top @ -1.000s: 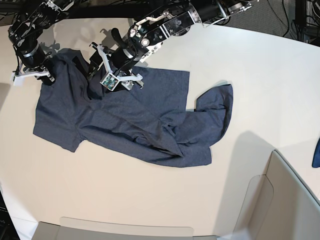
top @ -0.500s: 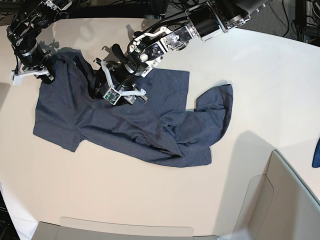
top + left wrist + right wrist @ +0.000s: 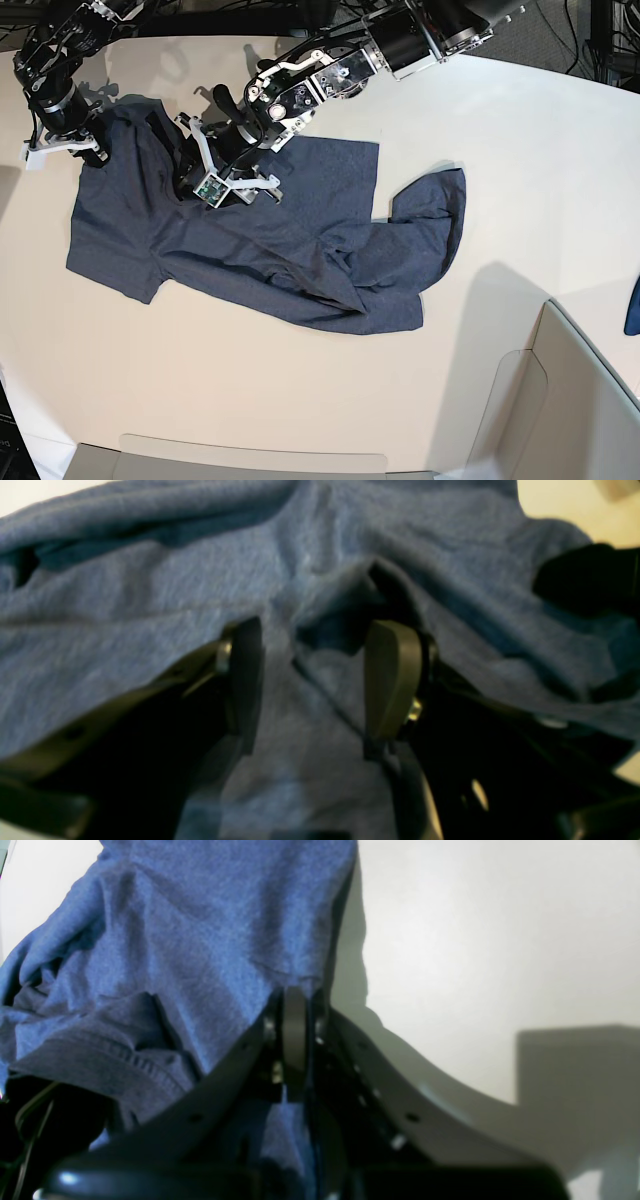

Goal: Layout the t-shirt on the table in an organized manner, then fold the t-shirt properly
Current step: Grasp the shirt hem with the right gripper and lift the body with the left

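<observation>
Both wrist views are blurred and show the cloth only in part, close up, so the shirt's (image 3: 250,240) full outline appears in the base view alone: dark navy-grey, spread crumpled across the far left part of the table (image 3: 520,140), its right end folded over itself. The left claw (image 3: 312,680) stands parted over a raised fold, seemingly gripping nothing. The right claw (image 3: 295,1030) is clenched on the shirt's edge near the far left corner, its fingertips hidden in the base view.
</observation>
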